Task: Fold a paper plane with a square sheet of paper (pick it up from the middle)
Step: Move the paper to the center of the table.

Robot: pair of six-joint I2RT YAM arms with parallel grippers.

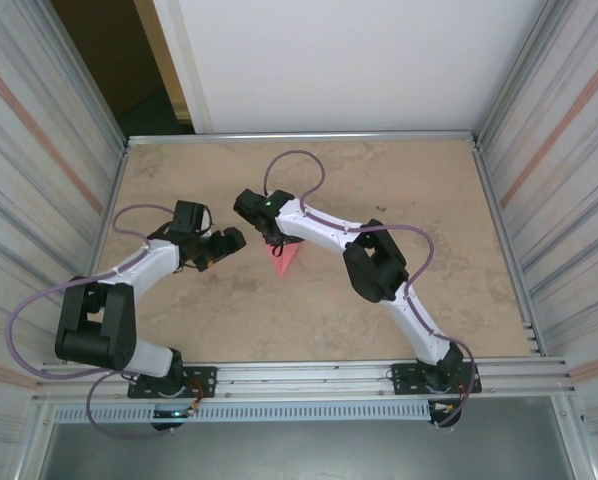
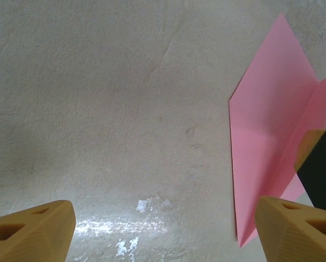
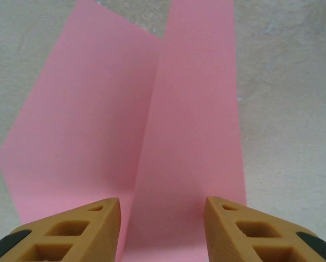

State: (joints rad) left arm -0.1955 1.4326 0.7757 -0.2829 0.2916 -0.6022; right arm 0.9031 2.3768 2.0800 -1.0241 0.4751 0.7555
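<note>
From above, the left arm [image 1: 144, 265] reaches from its base at the near-left toward the middle of the table [image 1: 399, 180]. The left gripper [image 1: 219, 245] is low over the bare surface, just left of the paper [image 1: 285, 260] and apart from it. In the left wrist view this gripper [image 2: 163, 234] has its jaws spread wide. The tan fingertips [image 2: 32, 229] sit at the two lower corners, with nothing but table between them and nothing held. The paper [image 2: 266, 142] lies to the right in that view. It is pink and folded, with one panel flat on the table and a flap rising from a crease along its right side. Its near tip ends just beside the right-hand fingertip. From above, the paper is a pink wedge near the table's middle, its sharp tip pointing toward the arm bases. The right gripper [image 1: 274, 238] points down onto its far end, and the right arm [image 1: 379, 260] bends back to its base at the near-right. In the right wrist view the paper [image 3: 152, 125] shows two panels meeting at a lengthwise crease. The right gripper [image 3: 163, 229] is directly over it with its jaws part-open. The tan fingers [image 3: 70, 232] stand either side of the crease with a clear gap, and pink shows between them, so the jaws are not clamped on the paper.
</note>
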